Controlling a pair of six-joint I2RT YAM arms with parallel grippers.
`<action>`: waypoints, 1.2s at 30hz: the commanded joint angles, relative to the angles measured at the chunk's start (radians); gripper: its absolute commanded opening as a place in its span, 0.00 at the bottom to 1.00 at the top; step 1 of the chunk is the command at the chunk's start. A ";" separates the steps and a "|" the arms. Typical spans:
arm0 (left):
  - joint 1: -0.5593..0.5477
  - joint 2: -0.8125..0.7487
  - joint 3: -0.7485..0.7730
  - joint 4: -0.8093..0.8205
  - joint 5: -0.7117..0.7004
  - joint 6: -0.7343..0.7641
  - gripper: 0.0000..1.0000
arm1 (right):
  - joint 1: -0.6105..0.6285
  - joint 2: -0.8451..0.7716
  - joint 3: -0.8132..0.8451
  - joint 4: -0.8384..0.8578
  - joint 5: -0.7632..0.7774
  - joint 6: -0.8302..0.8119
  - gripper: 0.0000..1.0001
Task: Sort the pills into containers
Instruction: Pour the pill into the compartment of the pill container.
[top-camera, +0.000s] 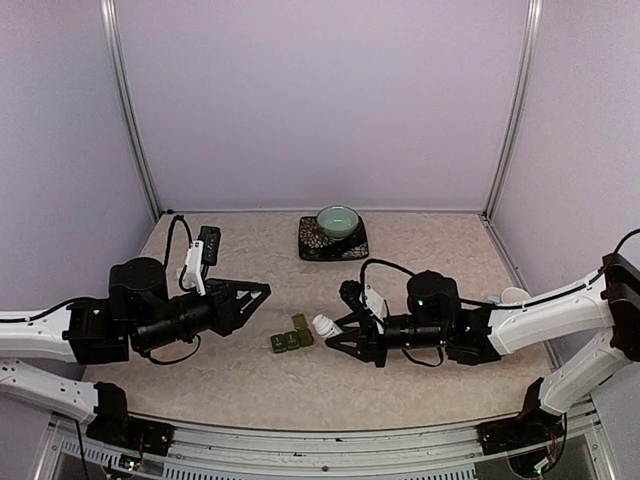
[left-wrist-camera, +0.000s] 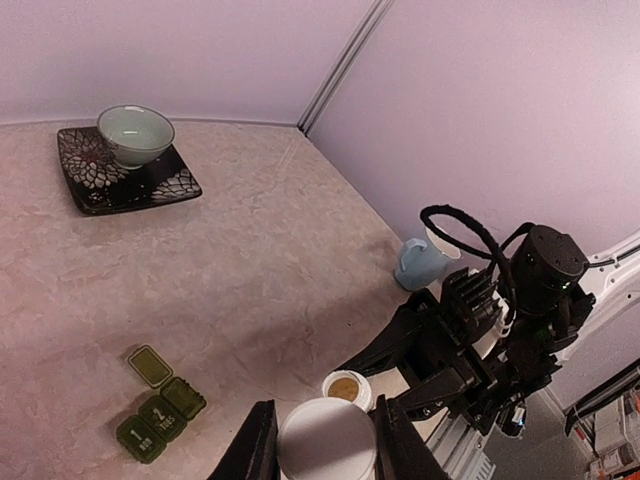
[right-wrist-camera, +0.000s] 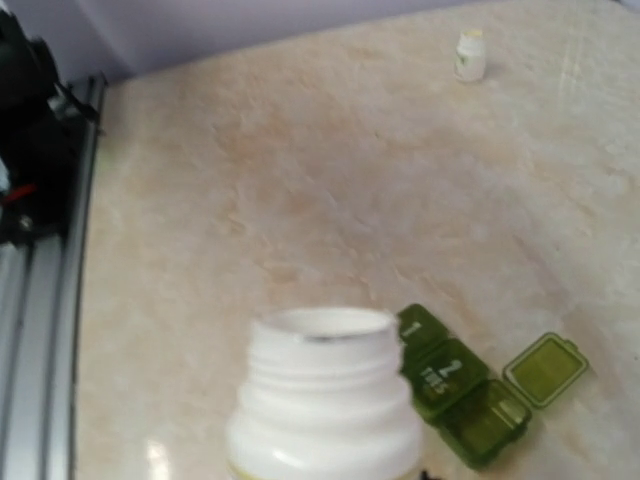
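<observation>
The dark green containers (top-camera: 291, 339) are a strip of three compartments on the table between the arms, one end compartment's lid open; they also show in the left wrist view (left-wrist-camera: 160, 411) and the right wrist view (right-wrist-camera: 455, 390). My right gripper (top-camera: 340, 333) is shut on an open white pill bottle (top-camera: 324, 325), tilted, with its mouth just right of the strip. The bottle is at the lower middle of the right wrist view (right-wrist-camera: 325, 400); brownish pills show inside its mouth (left-wrist-camera: 347, 388). My left gripper (left-wrist-camera: 326, 432) is shut on the bottle's white cap (left-wrist-camera: 327, 448), held left of and above the strip (top-camera: 255, 293).
A teal bowl (top-camera: 338, 220) sits on a dark patterned square plate (top-camera: 310, 243) at the back. A pale blue mug (left-wrist-camera: 420, 263) stands behind the right arm. A small white bottle (right-wrist-camera: 470, 55) stands far off in the right wrist view.
</observation>
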 joint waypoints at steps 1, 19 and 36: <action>0.009 -0.061 -0.030 -0.038 -0.034 -0.019 0.28 | -0.023 0.058 0.078 -0.083 -0.024 -0.077 0.25; 0.011 -0.141 -0.081 -0.061 -0.047 -0.029 0.28 | -0.058 0.284 0.259 -0.260 -0.042 -0.181 0.26; 0.011 -0.145 -0.083 -0.057 -0.041 -0.035 0.28 | -0.079 0.400 0.385 -0.408 0.009 -0.222 0.26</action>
